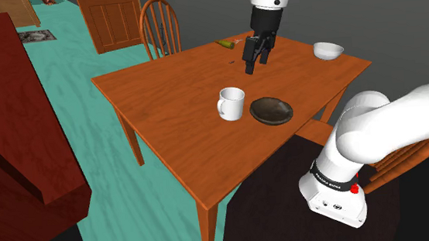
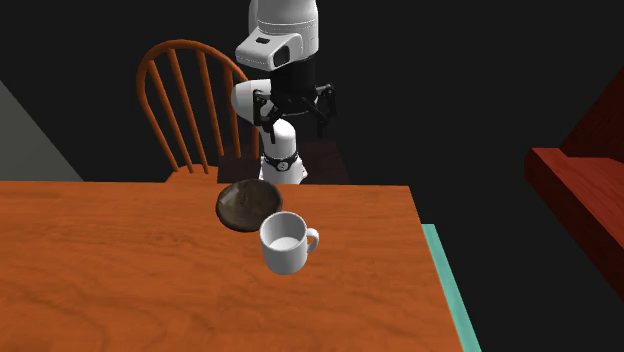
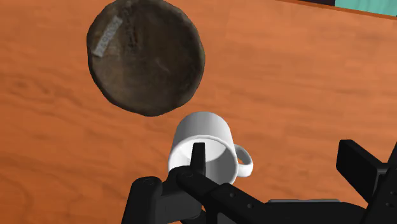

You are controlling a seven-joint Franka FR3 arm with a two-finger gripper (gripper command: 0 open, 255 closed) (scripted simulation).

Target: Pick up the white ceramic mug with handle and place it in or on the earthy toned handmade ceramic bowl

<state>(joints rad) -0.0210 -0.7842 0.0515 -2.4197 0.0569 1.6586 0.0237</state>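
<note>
A white mug (image 1: 231, 103) with a handle stands upright on the wooden table (image 1: 165, 104). Just beside it, on the shoulder view's right, lies a shallow dark brown bowl (image 1: 271, 109). My black gripper (image 1: 254, 59) hangs open in the air above and behind them, touching nothing. In the wrist view the mug (image 3: 203, 149) shows past one finger of the gripper (image 3: 273, 154), with the bowl (image 3: 146, 57) close beyond it. The second exterior view has the mug (image 2: 285, 243) nearer the camera than the bowl (image 2: 247, 204).
A small white bowl (image 1: 328, 50) sits near the table's far right corner, and a small green-yellow object (image 1: 226, 43) at its far edge. A wooden chair (image 1: 160, 26) stands behind the table. A dark red cabinet (image 1: 12, 130) is at the shoulder view's left.
</note>
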